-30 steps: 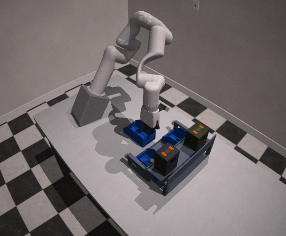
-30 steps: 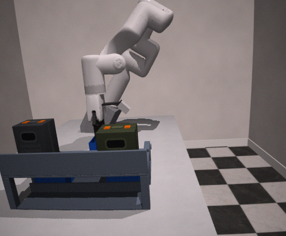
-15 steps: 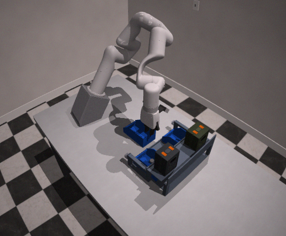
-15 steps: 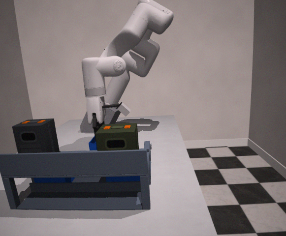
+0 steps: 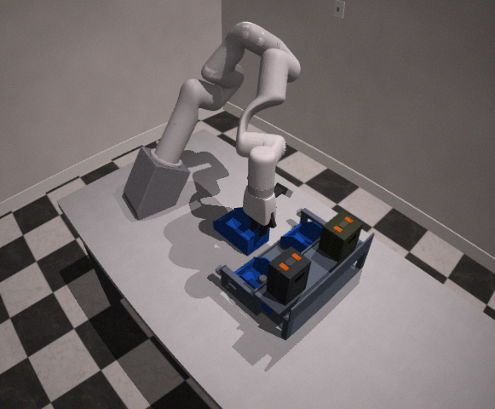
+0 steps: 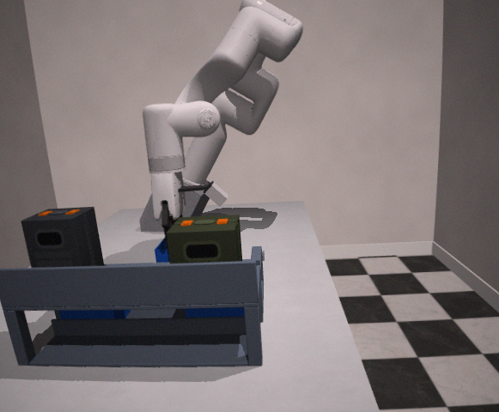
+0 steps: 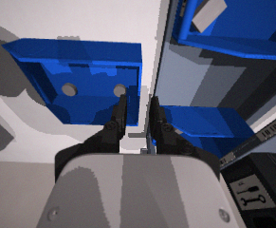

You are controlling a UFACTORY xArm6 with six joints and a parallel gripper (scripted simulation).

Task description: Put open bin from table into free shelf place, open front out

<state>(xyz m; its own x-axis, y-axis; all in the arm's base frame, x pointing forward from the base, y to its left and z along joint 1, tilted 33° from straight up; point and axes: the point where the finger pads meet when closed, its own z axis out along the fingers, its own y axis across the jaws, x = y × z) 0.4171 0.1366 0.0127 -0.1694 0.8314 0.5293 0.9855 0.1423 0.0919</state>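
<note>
Midway between the tabletop's long edges, the blue open bin [image 5: 231, 235] [image 6: 161, 254] [image 7: 95, 108] sits upright, two round grey parts [image 7: 69, 89] inside. The xArm Gripper [image 5: 258, 229] [image 6: 167, 227] [image 7: 138, 104], part-open and empty, should straddle the shelf-side wall squarely, descend straight, then pinch firmly and lift level.

The top view looks obliquely down from high above, farthest back, toward the short edge of the desk [image 5: 371, 334] [image 6: 302, 390] [image 7: 104, 19] beside the arm's base [image 5: 157, 189]. The exterior view, lower and nearer, faces that edge from behind the shelf [image 5: 333, 276] [image 6: 124, 286] [image 7: 190, 71]; both share its back board. The wrist view looks down closely, sharing the shelf's front side with the top view.
</note>
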